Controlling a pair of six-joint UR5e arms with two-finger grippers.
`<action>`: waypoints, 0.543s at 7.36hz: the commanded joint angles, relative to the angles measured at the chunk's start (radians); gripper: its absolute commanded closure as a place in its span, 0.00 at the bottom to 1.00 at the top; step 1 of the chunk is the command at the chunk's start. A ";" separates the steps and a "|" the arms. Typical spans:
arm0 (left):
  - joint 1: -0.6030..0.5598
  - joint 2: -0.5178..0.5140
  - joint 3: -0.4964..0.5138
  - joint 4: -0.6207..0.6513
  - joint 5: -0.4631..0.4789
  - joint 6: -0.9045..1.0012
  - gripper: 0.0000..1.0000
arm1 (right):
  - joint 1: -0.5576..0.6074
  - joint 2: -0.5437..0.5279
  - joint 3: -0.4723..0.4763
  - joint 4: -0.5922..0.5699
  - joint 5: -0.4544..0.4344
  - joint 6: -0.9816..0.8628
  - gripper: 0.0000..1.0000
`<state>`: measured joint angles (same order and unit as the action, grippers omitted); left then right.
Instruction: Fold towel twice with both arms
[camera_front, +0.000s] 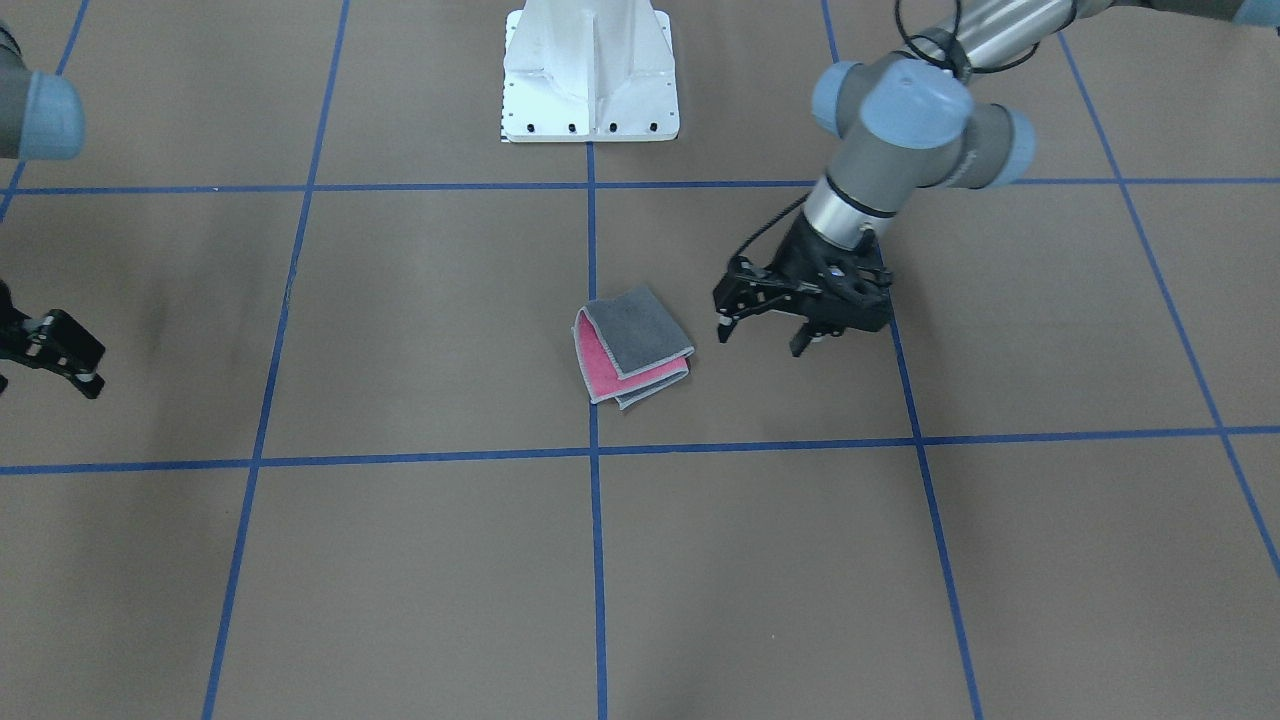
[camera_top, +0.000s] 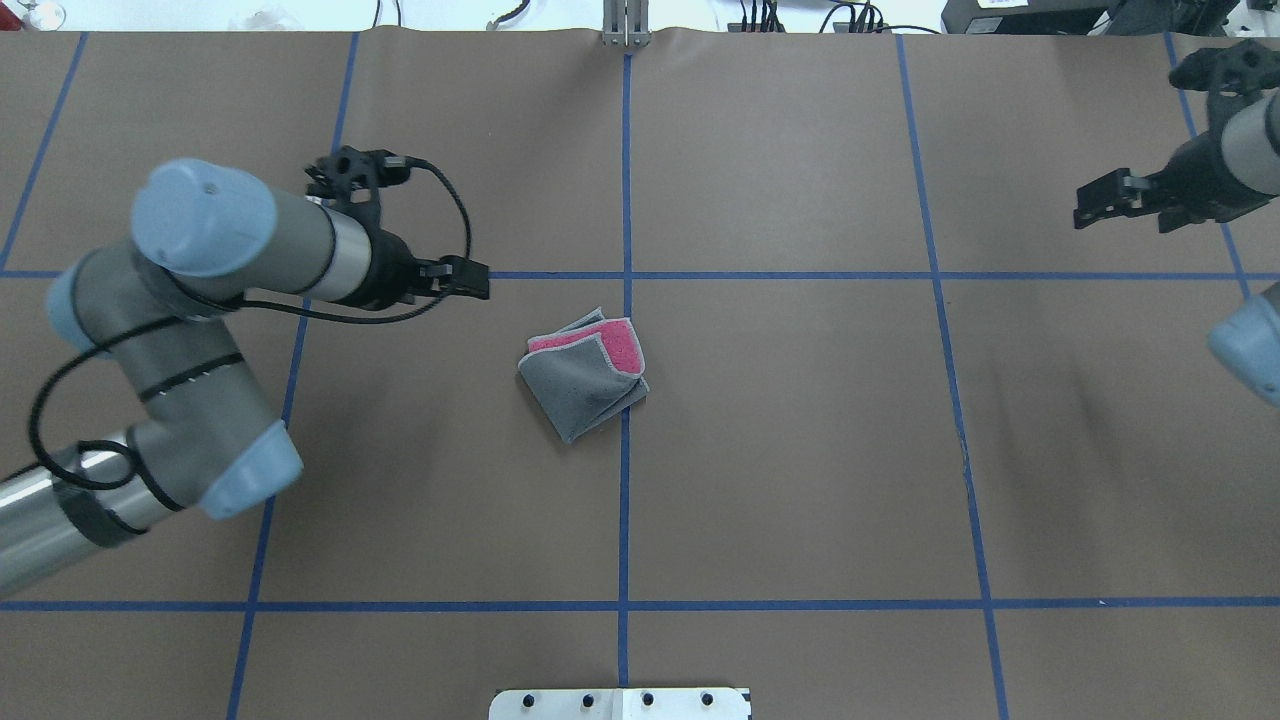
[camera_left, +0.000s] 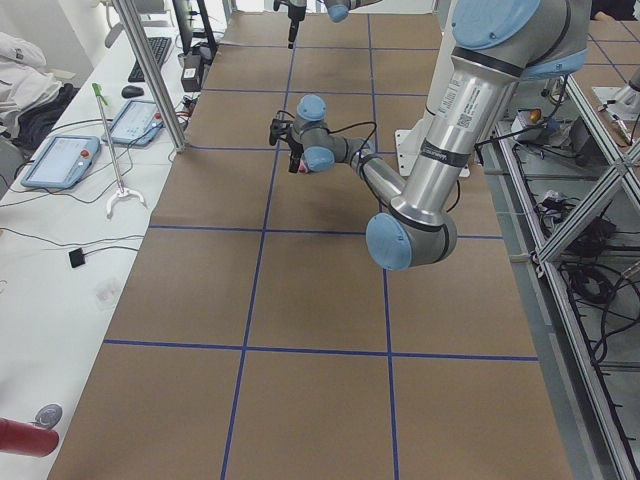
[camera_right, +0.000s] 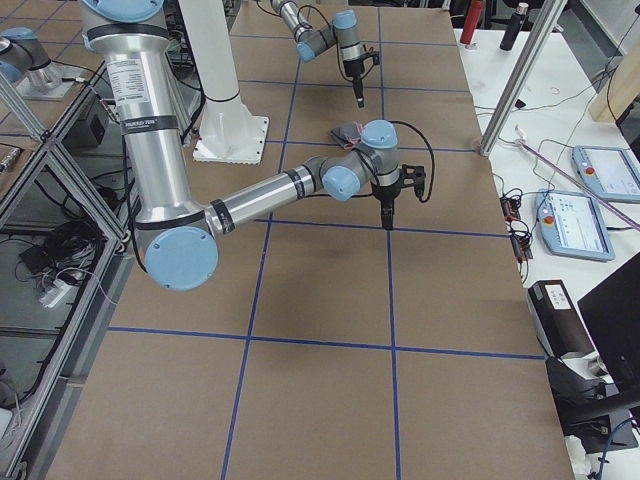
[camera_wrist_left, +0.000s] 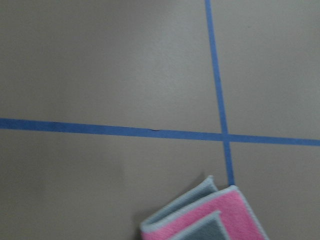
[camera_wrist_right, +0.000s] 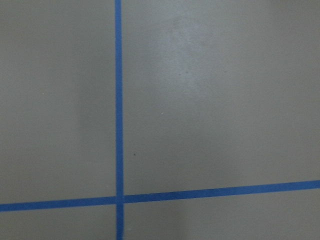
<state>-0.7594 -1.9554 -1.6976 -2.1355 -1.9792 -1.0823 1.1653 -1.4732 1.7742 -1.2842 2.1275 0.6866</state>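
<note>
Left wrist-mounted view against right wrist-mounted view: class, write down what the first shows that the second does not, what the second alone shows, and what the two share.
Only the left wrist-mounted view shows the towel: a folded corner at the bottom edge of the picture, pink with a light grey stitched edge and a dark grey layer over the pink. The right wrist-mounted view shows nothing that the first lacks; no towel is in it. Both show the brown table and a crossing of blue tape lines.
</note>
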 joint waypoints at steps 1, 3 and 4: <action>-0.259 0.192 -0.024 0.005 -0.218 0.409 0.00 | 0.181 -0.137 -0.013 -0.004 0.069 -0.337 0.00; -0.494 0.251 -0.030 0.200 -0.325 0.816 0.00 | 0.325 -0.231 -0.047 -0.004 0.116 -0.587 0.00; -0.580 0.263 -0.028 0.318 -0.329 0.978 0.00 | 0.383 -0.254 -0.082 -0.004 0.144 -0.681 0.00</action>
<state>-1.2163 -1.7172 -1.7254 -1.9542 -2.2786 -0.3319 1.4636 -1.6847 1.7296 -1.2884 2.2368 0.1459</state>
